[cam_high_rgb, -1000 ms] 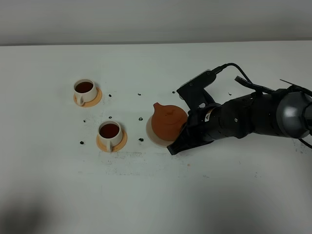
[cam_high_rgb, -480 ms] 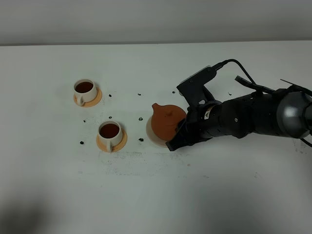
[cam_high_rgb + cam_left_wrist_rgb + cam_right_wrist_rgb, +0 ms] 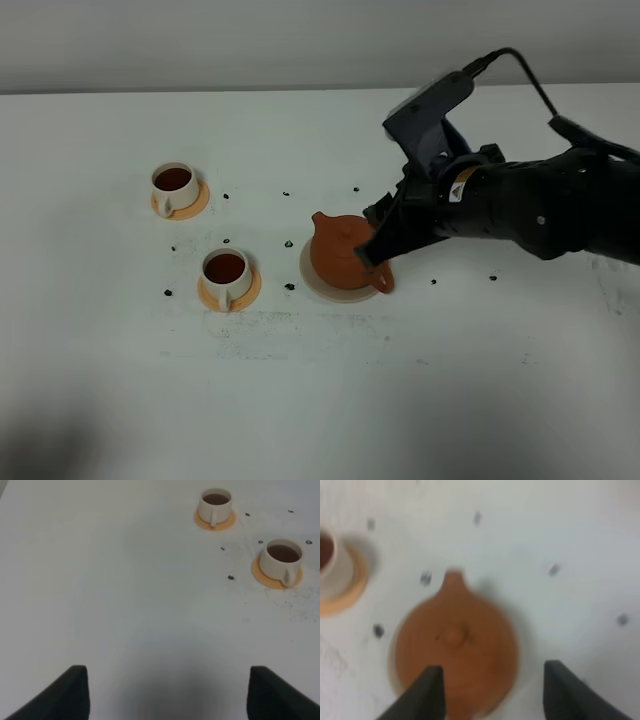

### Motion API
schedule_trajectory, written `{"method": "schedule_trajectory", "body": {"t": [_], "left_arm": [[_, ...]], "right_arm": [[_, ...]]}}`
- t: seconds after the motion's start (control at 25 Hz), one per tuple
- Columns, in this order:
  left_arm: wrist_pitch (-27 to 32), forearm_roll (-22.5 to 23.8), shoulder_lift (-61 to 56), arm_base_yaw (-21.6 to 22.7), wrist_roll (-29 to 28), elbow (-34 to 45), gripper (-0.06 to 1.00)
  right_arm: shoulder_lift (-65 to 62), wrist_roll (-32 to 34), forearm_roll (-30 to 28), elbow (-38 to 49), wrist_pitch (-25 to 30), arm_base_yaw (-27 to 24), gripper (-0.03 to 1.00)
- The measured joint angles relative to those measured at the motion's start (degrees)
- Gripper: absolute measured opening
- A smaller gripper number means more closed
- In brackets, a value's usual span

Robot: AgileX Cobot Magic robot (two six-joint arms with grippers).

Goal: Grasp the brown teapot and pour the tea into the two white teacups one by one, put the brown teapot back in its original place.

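On the speckled white table point(image 3: 300, 400), the right tool point(image 3: 490, 692) hangs released above the brown teapot point(image 3: 340, 250)

high overview; two close wrist views

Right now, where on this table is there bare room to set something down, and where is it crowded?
Bare: the wide near strip of the table in front of both teacups and the brown teapot, and the far strip behind them. Crowded: the middle, where the open right gripper hangs over the teapot on its coaster, amid dark specks.
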Motion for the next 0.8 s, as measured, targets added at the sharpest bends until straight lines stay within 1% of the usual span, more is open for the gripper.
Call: {"method": "schedule_trajectory", "body": {"t": [0.24, 0.52, 0.8], "left_arm": [[0.00, 0.00, 0.00, 0.00, 0.00, 0.00, 0.66], [0.00, 0.00, 0.00, 0.00, 0.00, 0.00, 0.66], [0.00, 0.00, 0.00, 0.00, 0.00, 0.00, 0.66]], "right_arm": [[-12.19, 0.00, -4.60, 1.86, 0.12, -3.14, 0.46], [-31.11, 0.00, -5.54, 6.01, 0.45, -7.85, 0.46], [-45.23, 0.00, -5.58, 6.32, -0.47, -8.17, 0.46]]}}
